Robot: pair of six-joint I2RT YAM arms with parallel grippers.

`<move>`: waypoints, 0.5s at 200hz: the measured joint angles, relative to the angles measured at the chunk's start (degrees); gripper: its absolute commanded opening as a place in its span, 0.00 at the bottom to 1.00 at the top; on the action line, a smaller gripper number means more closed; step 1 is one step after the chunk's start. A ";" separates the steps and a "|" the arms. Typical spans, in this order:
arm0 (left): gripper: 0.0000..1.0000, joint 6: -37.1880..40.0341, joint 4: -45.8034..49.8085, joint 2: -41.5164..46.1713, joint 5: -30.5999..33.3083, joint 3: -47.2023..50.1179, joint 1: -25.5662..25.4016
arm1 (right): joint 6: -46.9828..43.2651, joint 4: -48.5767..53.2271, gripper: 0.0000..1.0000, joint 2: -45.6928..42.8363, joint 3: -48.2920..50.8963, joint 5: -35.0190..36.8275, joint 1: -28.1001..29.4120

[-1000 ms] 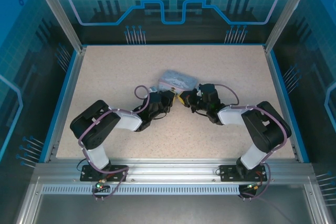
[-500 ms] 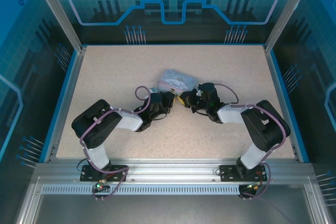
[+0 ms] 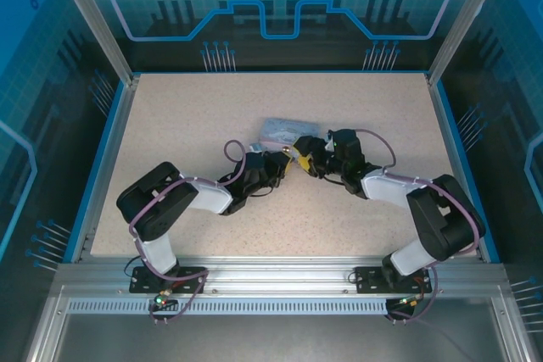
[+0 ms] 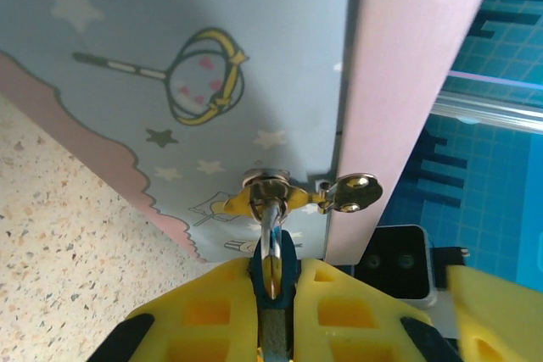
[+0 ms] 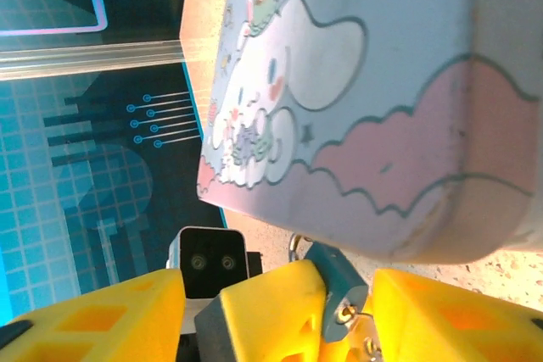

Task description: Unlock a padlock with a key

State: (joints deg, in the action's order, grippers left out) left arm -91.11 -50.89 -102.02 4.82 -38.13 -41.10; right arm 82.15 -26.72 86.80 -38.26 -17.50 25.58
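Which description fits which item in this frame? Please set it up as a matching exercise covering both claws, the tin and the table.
Things:
1. left claw
2. right claw
3. tin
4. table

Descriptions:
A. speckled beige surface
B. open, yellow fingers standing apart
C. pale blue with pink clouds and a cartoon print
D. shut on a thin metal piece at the tin's edge

Pairs: 1-D, 2-B, 3-C, 4-A

No legible text, numbers or brand marks anywhere; tin (image 5: 356, 82) shows cartoon print and stars, no lettering.
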 measured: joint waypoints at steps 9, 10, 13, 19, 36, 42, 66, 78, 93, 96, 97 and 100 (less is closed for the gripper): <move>0.00 0.02 0.00 0.00 -0.17 0.00 0.00 | -0.39 0.59 0.63 -0.81 0.04 -0.15 -0.17; 0.00 0.02 0.00 0.00 -0.17 0.00 0.00 | -0.46 0.68 0.63 -0.96 0.07 -0.13 -0.17; 0.00 0.04 -0.02 0.00 -0.17 0.00 0.00 | -0.66 0.92 0.63 -1.20 0.09 -0.17 -0.24; 0.00 0.11 -0.02 0.00 -0.20 0.00 0.00 | -1.09 1.46 0.64 -1.84 0.20 -0.22 -0.28; 0.00 0.15 -0.02 0.00 -0.22 0.00 0.00 | -2.64 3.61 0.64 -3.63 0.66 -0.79 -0.42; 0.00 0.15 -0.02 0.00 -0.22 0.00 0.02 | -3.41 4.76 0.64 -4.31 0.76 -0.85 -0.48; 0.00 0.15 -0.04 0.00 -0.59 0.00 0.11 | -7.39 10.67 0.62 -6.95 0.76 -0.98 -0.52; 0.00 0.15 -0.04 0.00 -0.74 0.00 0.22 | -10.16 14.19 0.59 -8.50 0.74 -0.85 -0.57; 0.00 0.15 -0.07 0.00 -0.85 0.00 0.28 | -12.98 17.97 0.53 -10.21 0.74 -0.52 -0.66; 0.00 0.15 -0.07 0.00 -0.85 0.00 0.31 | -13.57 18.75 0.52 -10.54 0.74 -0.39 -0.72; 0.00 0.15 -0.09 0.00 -0.85 0.00 0.31 | -13.70 18.86 0.51 -10.60 0.74 -0.37 -0.74; 0.00 0.15 -0.13 0.00 -0.85 0.00 0.33 | -14.21 19.34 0.50 -10.86 0.74 -0.35 -0.81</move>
State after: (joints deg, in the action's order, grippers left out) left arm -90.96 -51.03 -102.02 3.97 -38.13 -40.77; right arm 67.94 -7.38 75.94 -37.52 -17.85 24.77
